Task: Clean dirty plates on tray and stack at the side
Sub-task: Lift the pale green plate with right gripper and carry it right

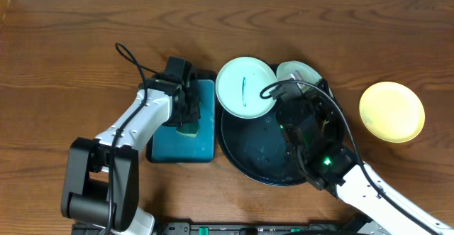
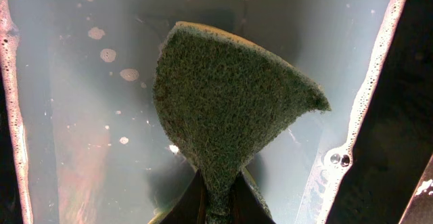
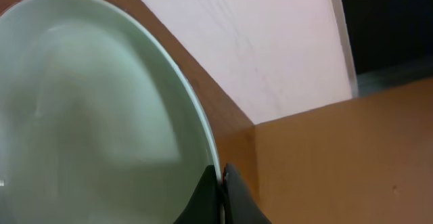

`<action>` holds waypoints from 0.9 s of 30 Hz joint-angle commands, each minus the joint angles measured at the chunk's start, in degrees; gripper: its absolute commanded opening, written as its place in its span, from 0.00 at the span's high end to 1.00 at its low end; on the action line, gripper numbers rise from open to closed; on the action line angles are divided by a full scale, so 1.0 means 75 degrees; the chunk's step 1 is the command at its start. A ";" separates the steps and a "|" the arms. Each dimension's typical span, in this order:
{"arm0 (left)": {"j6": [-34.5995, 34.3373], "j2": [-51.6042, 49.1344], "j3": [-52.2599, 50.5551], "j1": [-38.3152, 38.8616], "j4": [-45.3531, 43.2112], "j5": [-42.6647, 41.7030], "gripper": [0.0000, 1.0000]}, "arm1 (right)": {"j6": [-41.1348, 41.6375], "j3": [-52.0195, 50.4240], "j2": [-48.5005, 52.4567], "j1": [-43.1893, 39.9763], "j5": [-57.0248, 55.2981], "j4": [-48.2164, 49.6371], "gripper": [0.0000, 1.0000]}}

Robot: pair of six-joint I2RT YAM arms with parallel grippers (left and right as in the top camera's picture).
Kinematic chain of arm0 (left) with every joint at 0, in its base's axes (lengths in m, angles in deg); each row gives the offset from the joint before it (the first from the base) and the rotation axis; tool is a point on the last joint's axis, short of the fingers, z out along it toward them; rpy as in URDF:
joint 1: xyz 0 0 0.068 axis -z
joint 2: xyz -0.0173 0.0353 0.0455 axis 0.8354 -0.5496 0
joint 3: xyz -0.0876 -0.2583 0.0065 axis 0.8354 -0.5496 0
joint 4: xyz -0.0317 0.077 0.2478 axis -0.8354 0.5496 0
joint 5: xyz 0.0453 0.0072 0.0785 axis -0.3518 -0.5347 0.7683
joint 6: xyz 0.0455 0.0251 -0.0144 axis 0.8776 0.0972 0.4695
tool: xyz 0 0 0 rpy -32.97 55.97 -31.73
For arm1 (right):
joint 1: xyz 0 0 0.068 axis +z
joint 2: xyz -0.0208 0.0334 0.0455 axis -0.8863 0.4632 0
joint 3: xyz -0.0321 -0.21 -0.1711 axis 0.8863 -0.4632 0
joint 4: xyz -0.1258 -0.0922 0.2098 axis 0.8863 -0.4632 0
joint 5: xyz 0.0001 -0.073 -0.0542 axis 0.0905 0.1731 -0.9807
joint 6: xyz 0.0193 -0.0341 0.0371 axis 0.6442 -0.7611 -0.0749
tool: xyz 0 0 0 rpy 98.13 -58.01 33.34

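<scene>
Wipe step: with right jaws clamped on plate [image 1: 233, 79] rim over tray [image 1: 248, 162] at frame centre and left jaws clamped on sponge [image 2: 223, 109] at centre left, bring sponge onto scribble [image 1: 244, 90].

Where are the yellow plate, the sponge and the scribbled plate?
round yellow plate [image 1: 391, 111]: overhead view, its middle.
green scrubby sponge [image 2: 230, 109]: left wrist view, its rough face.
pale mint round plate with scribble [image 1: 245, 87]: overhead view, its middle.
</scene>
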 commanded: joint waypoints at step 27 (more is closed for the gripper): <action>0.0070 -0.0006 -0.0055 -0.0032 0.0105 0.0090 0.92 | 0.8376 0.0178 0.0793 -0.8967 0.8399 -0.2888 0.99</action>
